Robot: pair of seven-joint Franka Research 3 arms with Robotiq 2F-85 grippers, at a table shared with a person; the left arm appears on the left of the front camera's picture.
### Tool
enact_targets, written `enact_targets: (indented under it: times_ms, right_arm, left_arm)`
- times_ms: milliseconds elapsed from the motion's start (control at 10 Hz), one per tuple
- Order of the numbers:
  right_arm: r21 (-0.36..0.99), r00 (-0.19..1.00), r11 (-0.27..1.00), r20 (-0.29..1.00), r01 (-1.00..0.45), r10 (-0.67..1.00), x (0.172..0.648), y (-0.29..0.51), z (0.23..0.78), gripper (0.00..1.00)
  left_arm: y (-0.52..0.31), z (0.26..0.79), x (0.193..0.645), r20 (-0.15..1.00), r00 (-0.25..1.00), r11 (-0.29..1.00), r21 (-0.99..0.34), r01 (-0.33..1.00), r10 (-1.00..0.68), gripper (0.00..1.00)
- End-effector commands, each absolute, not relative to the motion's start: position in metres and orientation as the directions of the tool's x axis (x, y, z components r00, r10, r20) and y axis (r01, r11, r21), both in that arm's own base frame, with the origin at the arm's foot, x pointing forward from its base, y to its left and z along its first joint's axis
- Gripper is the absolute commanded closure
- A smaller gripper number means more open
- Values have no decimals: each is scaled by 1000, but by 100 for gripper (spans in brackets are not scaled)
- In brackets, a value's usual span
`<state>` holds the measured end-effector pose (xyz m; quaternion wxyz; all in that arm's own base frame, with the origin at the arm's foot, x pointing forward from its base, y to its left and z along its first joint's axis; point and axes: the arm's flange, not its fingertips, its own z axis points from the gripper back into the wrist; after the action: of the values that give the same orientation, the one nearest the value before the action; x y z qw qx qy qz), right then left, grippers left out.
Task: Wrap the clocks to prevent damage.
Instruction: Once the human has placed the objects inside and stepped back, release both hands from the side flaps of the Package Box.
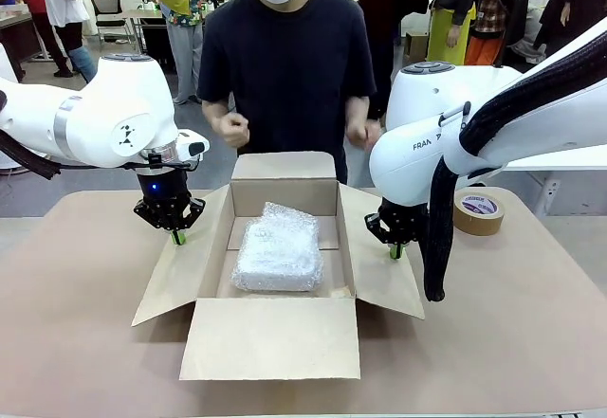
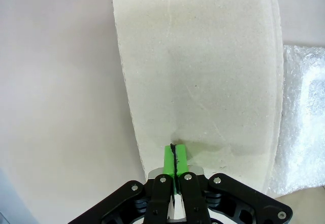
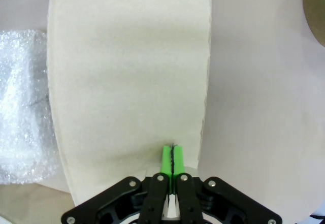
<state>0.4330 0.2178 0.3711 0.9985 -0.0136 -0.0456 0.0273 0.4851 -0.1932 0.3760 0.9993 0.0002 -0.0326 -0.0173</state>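
Bubble-wrapped bundle (image 1: 278, 250) lies in the open box (image 1: 275, 337). The left tool (image 1: 177, 238) and right tool (image 1: 395, 250), both closed empty, press the side flaps (image 1: 180, 276), likely to hold them open.

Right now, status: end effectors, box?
Left end effector shut, on left flap. Right end effector shut, on right flap. Wrapped bundle inside box. Person's hands clear.

I'm counting one open tan cardboard box (image 1: 275, 342), one clear bubble-wrap bundle (image 1: 278, 247), one brown tape roll (image 1: 479, 211), and one person in a black T-shirt (image 1: 289, 58).
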Motion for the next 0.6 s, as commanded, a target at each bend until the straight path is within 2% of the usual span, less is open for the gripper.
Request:
enact_targets:
  times_ms: [0,200,400,500]
  right_arm:
    - [-30,994,998,90,-54,56,433,218,371,99]
    - [-30,994,998,90,-53,56,433,218,371,99]
    - [-35,965,975,143,-219,222,434,211,387,99]
    - [-22,936,951,174,-308,307,428,211,409,99]
  left_arm:
    - [-193,375,484,65,997,999,12,42,-43,100]
    - [-193,376,485,65,997,999,2,35,-35,100]
    - [-183,391,485,124,987,994,-24,108,-105,100]
    - [-176,413,481,142,973,980,-56,191,-182,100]
